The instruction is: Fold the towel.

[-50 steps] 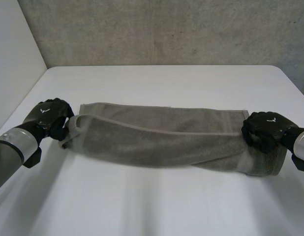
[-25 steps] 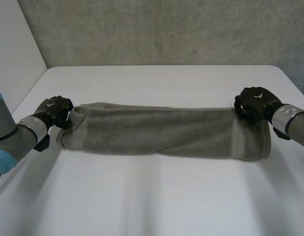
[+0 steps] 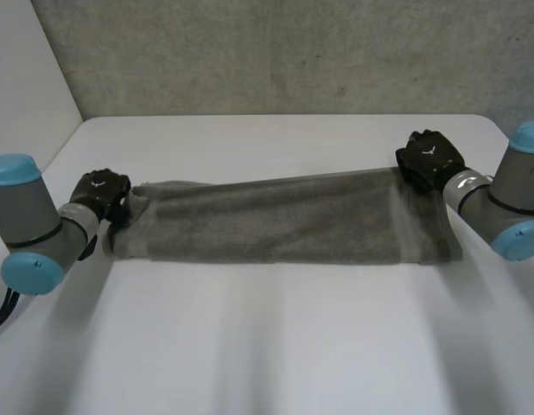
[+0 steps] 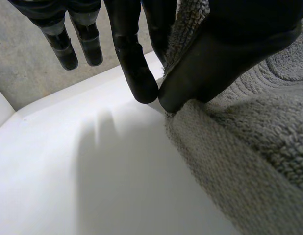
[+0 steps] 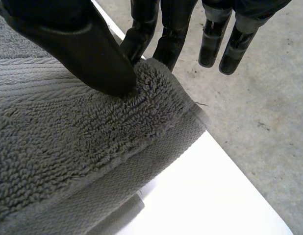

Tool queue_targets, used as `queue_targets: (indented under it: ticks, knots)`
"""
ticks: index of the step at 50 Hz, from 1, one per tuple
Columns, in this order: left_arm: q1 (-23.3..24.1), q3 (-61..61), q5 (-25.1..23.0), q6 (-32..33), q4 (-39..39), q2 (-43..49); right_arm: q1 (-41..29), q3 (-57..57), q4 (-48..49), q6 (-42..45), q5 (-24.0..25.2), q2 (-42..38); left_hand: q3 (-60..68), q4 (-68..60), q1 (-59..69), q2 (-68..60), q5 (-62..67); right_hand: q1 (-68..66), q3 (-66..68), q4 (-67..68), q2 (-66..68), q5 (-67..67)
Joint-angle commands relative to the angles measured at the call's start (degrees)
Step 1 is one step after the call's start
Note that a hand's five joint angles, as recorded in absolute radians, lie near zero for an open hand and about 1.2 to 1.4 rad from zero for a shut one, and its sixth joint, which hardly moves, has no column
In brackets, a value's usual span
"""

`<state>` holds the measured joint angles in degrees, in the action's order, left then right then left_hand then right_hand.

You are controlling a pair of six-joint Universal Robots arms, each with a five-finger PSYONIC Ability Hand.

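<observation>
Towel [image 3: 276, 220], grey, doubled lengthwise into a long band, stretched across the middle of the white table [image 3: 276, 346]. Near long edge lies on the table; far edge rises a little toward the right end.

Left hand [image 3: 101, 192] at the towel's left end, far corner. Left wrist view: thumb and two fingers closed together on the hem, other fingers straight, clear of the cloth.

Right hand [image 3: 429, 157] at the right end, far corner. Thumb pressed down on the pile, fingers behind the fold, cloth clamped between.

Left arm [image 3: 34, 225] and right arm [image 3: 509, 203] both bent, forearms angled inward toward the towel ends.
</observation>
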<state>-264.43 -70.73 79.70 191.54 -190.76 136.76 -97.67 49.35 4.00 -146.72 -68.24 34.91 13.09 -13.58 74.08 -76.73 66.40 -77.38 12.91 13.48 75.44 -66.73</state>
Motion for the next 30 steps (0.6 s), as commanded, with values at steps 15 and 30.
queue_targets:
  ticks: [15, 30]
  knots:
    - [4.34, 2.25, 4.52, 3.23, -0.11, -0.60, -5.96, 4.68, 5.52, -0.34, -5.74, 4.13, -2.94, 3.37, -45.66, 48.28, -47.66, 65.93, -2.76, -3.35, -64.07, 65.00]
    - [3.50, -15.71, 5.89, 3.48, -1.24, -21.25, -1.94, 33.25, 5.10, -7.23, -4.63, 30.52, -3.08, 3.56, -57.41, 60.04, -59.58, 67.79, -2.85, -3.46, -65.88, 67.21]
